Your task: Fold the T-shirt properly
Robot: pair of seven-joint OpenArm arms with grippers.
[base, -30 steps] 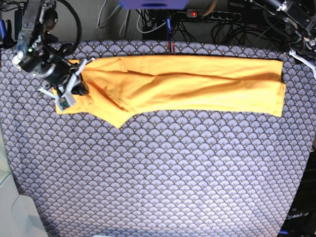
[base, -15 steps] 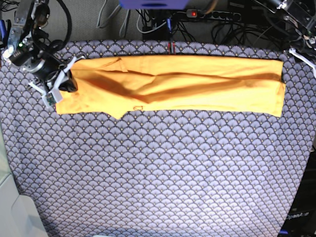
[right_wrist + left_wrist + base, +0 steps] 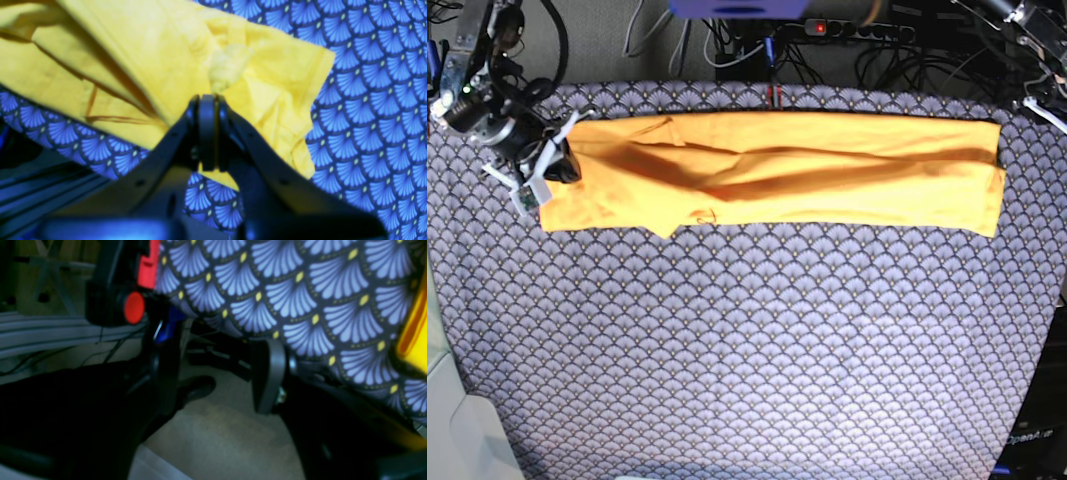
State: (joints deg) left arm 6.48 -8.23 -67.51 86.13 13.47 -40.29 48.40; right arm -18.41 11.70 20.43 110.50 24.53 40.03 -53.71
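The right gripper point(image 3: 208, 100), jaws pressed together on a bunched pinch of fabric, holds the T-shirt point(image 3: 777, 170) at one end; the garment's long axis runs straight away from it along the far side of the scallop-patterned cloth point(image 3: 757, 340) toward the opposite arm. The left gripper point(image 3: 217, 373), jaws spread and empty, hangs past the cloth's edge just beside the shirt's other end. Judged from this, nothing stands between the pinched end and the free end.

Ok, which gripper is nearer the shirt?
Right. The right gripper is pinching the shirt at one end; the left gripper hangs open off the cloth's far edge.
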